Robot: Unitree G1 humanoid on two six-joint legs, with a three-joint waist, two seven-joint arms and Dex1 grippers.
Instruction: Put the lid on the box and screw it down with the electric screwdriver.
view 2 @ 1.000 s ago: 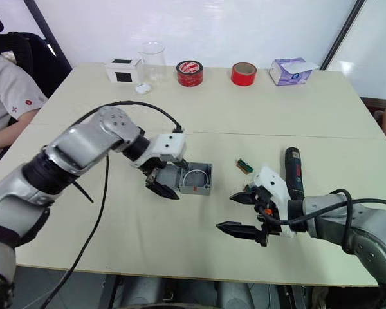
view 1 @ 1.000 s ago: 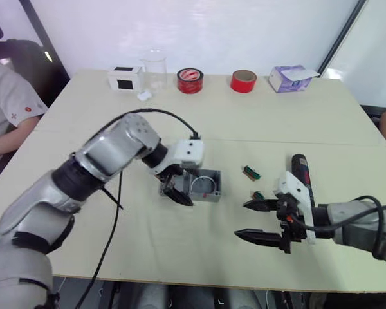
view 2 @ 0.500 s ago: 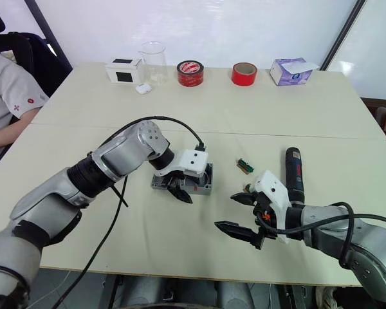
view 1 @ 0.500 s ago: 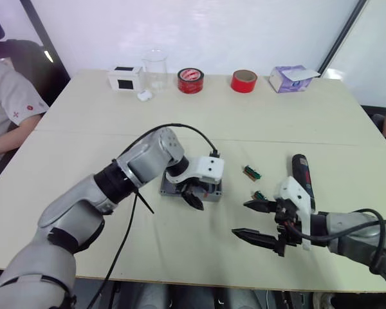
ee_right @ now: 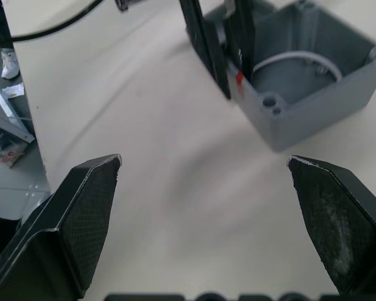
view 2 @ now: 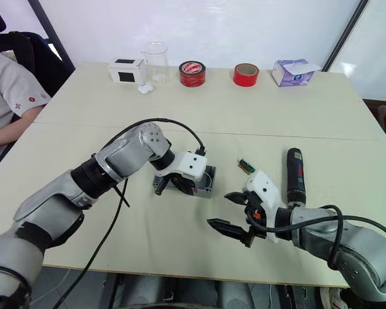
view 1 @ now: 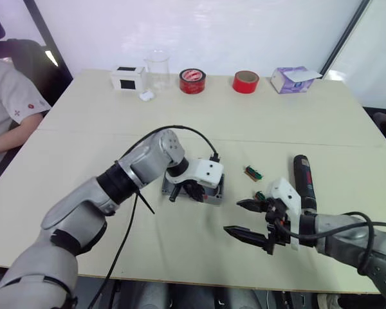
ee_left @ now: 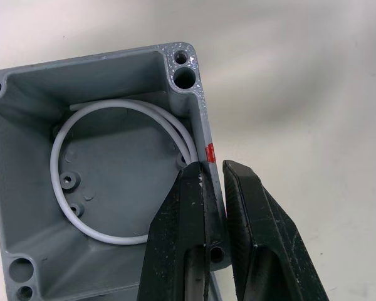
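The box (view 1: 215, 192) is a deep grey square enclosure with a white ring inside, open side up at mid-table. My left gripper (ee_left: 214, 169) is shut on the box's wall (ee_left: 203, 125), one black finger inside and one outside. A flat grey sliver (view 1: 166, 188) at the box's left, seemingly the lid, is mostly hidden behind that gripper. The electric screwdriver (view 1: 303, 182), black and pen-shaped, lies on the table to the right. Just left of it, near the front edge, my right gripper (view 1: 233, 216) stands open and holds nothing; the box lies beyond its fingers (ee_right: 88, 213).
Two small green strips (view 1: 251, 172) (view 1: 260, 195) lie between box and screwdriver. Along the back edge stand a white box with a black square (view 1: 127, 78), a glass beaker (view 1: 157, 67), two red tape rolls (view 1: 191, 80) (view 1: 244, 82) and a purple tissue box (view 1: 289, 78). A person (view 1: 6, 103) sits at left.
My left gripper moved down to the box and closed from wide open onto its wall. The right gripper drifted slightly left, still open.
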